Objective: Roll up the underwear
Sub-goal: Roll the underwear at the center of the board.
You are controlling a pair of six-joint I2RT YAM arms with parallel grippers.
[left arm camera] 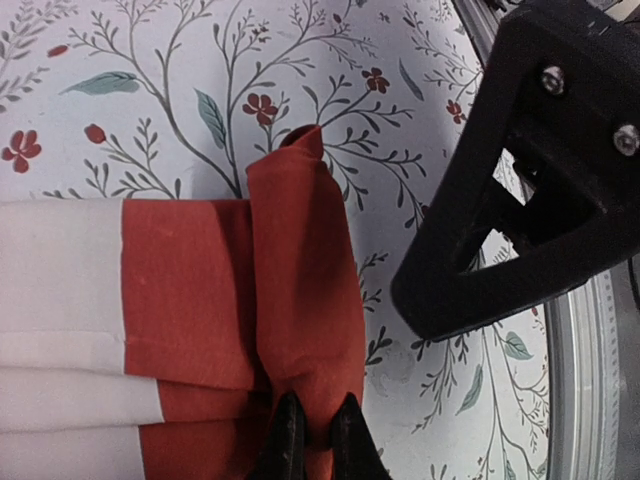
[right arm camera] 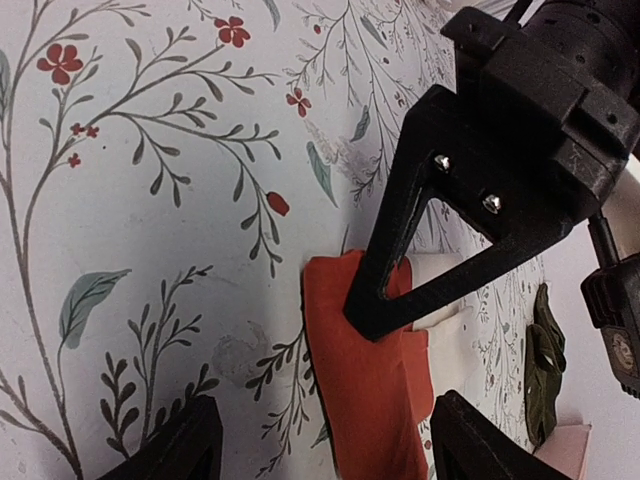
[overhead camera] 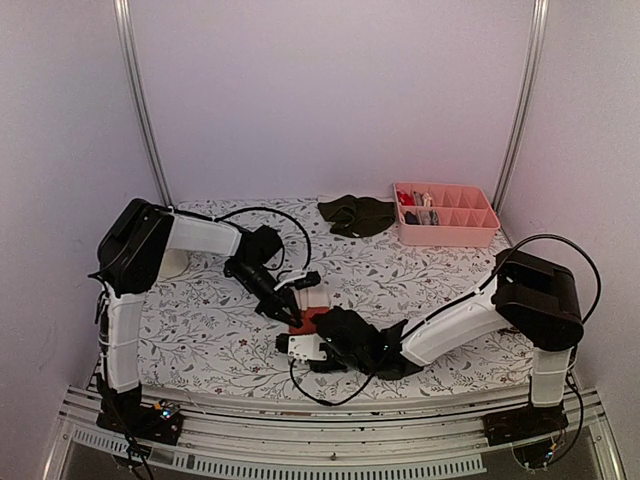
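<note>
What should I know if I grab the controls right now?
Left hand: shut on a fold of the rust-red underwear, mid-table.
Right hand: open, straddling that garment's edge, nothing gripped.
The dark olive underwear lies unrolled at the back beside the pink divided tray.
Done: one fold started on the red pair.
To do: finish this roll, then the olive pair.

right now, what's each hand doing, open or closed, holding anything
left hand: closed, pinching a fold of the rust-red underwear
right hand: open, holding nothing, fingers spread over the same garment
</note>
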